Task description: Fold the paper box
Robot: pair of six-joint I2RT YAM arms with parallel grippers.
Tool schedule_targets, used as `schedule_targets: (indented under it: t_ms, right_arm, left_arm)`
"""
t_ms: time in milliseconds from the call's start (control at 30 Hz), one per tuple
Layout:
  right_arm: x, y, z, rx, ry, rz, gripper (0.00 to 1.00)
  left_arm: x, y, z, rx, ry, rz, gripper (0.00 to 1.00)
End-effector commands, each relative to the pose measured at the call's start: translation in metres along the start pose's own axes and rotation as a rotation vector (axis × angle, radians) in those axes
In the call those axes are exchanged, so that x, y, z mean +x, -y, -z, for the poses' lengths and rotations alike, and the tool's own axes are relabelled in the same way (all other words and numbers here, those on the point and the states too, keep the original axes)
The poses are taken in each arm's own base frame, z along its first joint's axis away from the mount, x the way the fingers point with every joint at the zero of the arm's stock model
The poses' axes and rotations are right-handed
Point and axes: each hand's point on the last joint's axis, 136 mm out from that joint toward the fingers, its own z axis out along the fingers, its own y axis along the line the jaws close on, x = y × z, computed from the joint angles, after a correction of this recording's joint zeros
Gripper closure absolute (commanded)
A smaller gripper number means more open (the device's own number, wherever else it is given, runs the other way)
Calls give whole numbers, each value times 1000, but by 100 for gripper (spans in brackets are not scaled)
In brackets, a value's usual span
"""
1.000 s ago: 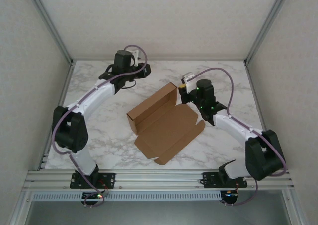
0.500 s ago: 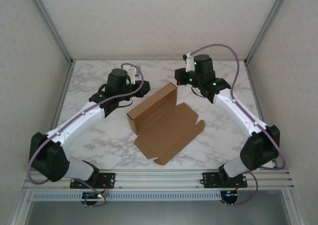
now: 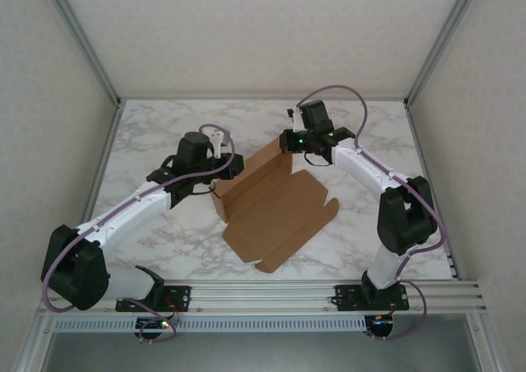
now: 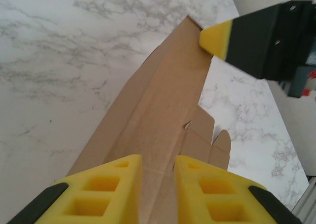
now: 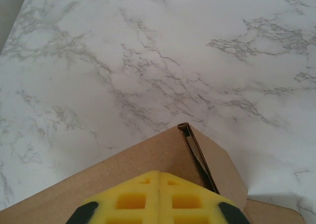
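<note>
The paper box [image 3: 275,212] is brown cardboard lying mid-table, its long back wall standing upright and its lid flat toward the front right. My left gripper [image 3: 233,165] is at the wall's near-left end. In the left wrist view its yellow fingers [image 4: 111,177] stand a little apart, open, with the upright wall [image 4: 163,100] running away between them. My right gripper [image 3: 286,142] is at the wall's far end. In the right wrist view it [image 5: 159,173] is shut, pads together, just above the box's folded corner [image 5: 190,135]. Its yellow fingertip [image 4: 217,38] also appears from the left wrist.
The marble table [image 3: 164,134] spreads bare around the box. Metal frame posts [image 3: 82,43] and pale walls close in the back and sides. A rail [image 3: 263,294] runs along the near edge by the arm bases.
Both arms have swung in toward the box. The left gripper came from the back left to the wall's near end; the right gripper came to its far corner.
</note>
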Motion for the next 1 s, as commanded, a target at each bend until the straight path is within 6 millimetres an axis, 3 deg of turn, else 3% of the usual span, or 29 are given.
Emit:
schedule_targets:
  t_ms: [0, 200, 300, 367, 567, 667, 800, 867, 967]
  right_arm:
    - [24, 23, -14, 106, -100, -28, 100]
    - [44, 37, -26, 153, -172, -35, 100]
    - [39, 35, -21, 155, -162, -32, 100]
    - [28, 29, -10, 151, -134, -28, 99]
    - [-5, 4, 41, 109, -23, -34, 73]
    - [-4, 0, 64, 108, 2, -53, 73]
    - [29, 11, 73, 146, -56, -124, 83]
    - [59, 28, 69, 226, -117, -183, 100]
    - [114, 53, 56, 356, -240, -258, 100]
  left_arm:
    - [10, 5, 2, 47, -2, 25, 75]
    - [30, -7, -5, 31, -40, 50, 75]
    - [32, -12, -5, 4, -42, 45, 75]
    - [31, -12, -5, -4, -45, 45, 75]
    - [15, -5, -1, -5, -14, 36, 75]
    - [13, -3, -1, 2, -10, 36, 74]
    - [15, -2, -1, 4, -11, 39, 72]
    - [11, 1, 4, 13, 10, 33, 71]
    - [-4, 9, 16, 9, 59, 0, 67]
